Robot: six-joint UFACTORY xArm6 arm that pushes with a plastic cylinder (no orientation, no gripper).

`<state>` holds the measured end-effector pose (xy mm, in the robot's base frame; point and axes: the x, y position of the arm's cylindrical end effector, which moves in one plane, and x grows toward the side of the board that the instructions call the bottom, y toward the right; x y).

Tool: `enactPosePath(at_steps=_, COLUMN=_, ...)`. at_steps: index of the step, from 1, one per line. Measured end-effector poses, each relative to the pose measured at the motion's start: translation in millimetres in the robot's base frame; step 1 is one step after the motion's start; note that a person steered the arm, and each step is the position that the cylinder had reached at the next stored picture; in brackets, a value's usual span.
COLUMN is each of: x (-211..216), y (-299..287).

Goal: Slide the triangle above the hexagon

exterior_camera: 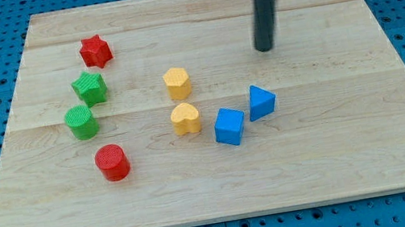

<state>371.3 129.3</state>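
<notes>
Here my tip (264, 48) hovers beyond blue triangle (261, 102).

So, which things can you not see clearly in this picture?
- Arm above my tip: cut off by the view's top edge.
- Far sides of the blue triangle and yellow hexagon: hidden by the blocks' own bodies.
- Board underside: hidden by its top.

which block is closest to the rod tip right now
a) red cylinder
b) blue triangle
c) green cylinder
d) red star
b: my tip sits toward the view's top, beyond the blue triangle and apart from it, while the red star, green cylinder and red cylinder all lie far off on the view's left.
</notes>
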Motion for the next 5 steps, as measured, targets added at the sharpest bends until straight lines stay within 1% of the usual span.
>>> enactPosePath(at_steps=1, x=63, y=14)
enactPosePath(at_steps=2, x=114, y=14)
enactPosePath(at_steps=3, x=151, y=12)
enactPosePath(at_steps=4, x=160, y=-6)
enactPosePath(at_steps=5, x=133, y=-9)
